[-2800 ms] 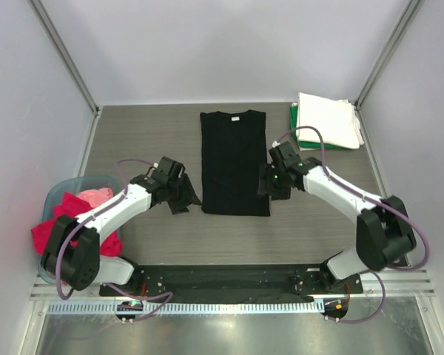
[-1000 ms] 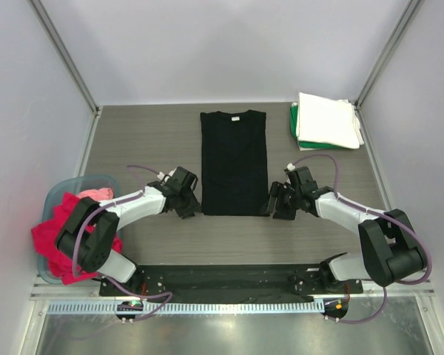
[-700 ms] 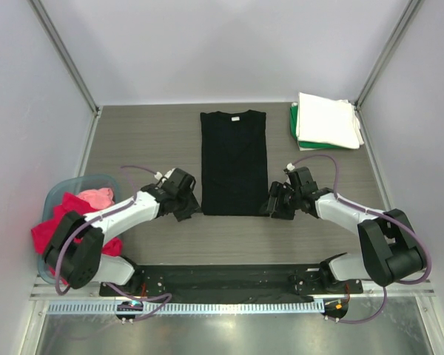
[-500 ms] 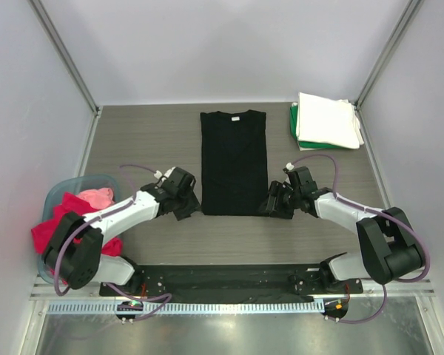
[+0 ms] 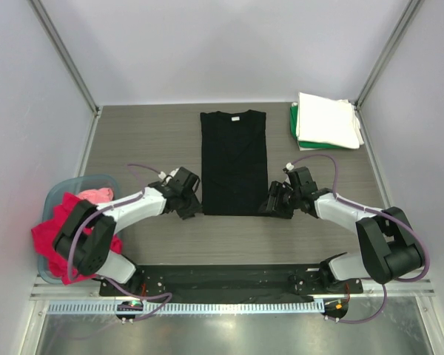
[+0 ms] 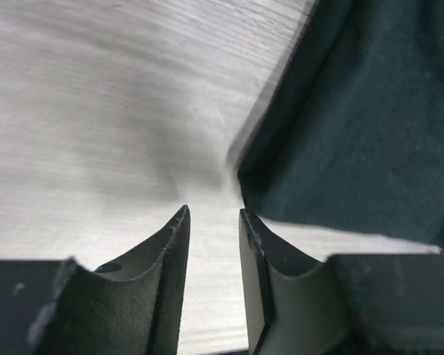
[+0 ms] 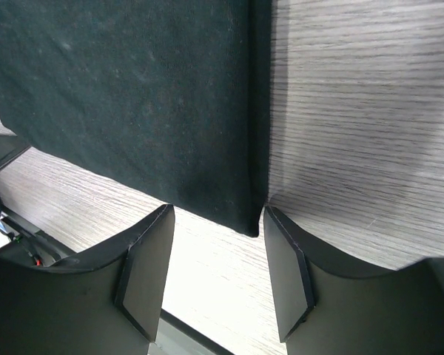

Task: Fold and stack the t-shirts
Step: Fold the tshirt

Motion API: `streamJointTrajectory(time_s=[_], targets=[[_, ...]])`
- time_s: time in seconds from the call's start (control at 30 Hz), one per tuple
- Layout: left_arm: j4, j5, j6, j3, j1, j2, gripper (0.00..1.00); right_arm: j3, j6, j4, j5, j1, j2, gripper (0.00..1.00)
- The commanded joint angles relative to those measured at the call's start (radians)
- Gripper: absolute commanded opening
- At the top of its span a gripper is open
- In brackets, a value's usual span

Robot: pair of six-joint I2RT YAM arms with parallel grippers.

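The black t-shirt (image 5: 234, 163) lies flat mid-table, folded into a long narrow rectangle with its collar at the far end. My left gripper (image 5: 191, 205) sits low at its near left corner. In the left wrist view the gripper (image 6: 213, 213) is narrowly open and empty, with the shirt corner (image 6: 340, 133) just ahead and to the right. My right gripper (image 5: 272, 203) is at the near right corner. In the right wrist view the gripper (image 7: 217, 214) is open, and the corner of the shirt (image 7: 148, 103) reaches between its fingertips.
A folded white t-shirt (image 5: 327, 118) lies on a green one (image 5: 294, 122) at the far right. A pale blue tub (image 5: 59, 194) at the near left holds pink (image 5: 95, 194) and red (image 5: 50, 235) shirts. Grey walls enclose the table.
Both grippers have come down from the shirt's sides to its near corners. In the last second the left gripper edged closer to the corner; the right barely moved.
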Motion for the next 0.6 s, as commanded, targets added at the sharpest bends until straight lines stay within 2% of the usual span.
streamJointTrajectory(time_s=[0.0,0.1,0.13,0.23,0.4,0.57], targets=[[-0.079,-0.067,-0.011,0.000,-0.009,-0.130,0.35,-0.044,-0.022,-0.049,0.048,0.000,0.016,0.58],[-0.094,-0.078,0.003,0.011,-0.009,-0.190,0.43,-0.044,-0.024,-0.047,0.051,0.000,0.019,0.58],[-0.084,-0.077,0.012,0.021,-0.009,-0.191,0.47,-0.044,-0.024,-0.047,0.051,0.000,0.025,0.58],[-0.058,-0.055,0.035,0.038,-0.009,-0.144,0.50,-0.042,-0.022,-0.036,0.046,0.000,0.034,0.58],[0.050,-0.008,0.030,0.058,-0.009,-0.026,0.46,-0.041,-0.016,-0.035,0.046,0.000,0.034,0.57],[0.076,0.002,0.008,0.055,-0.013,0.072,0.36,-0.037,-0.015,-0.038,0.045,-0.002,0.028,0.55]])
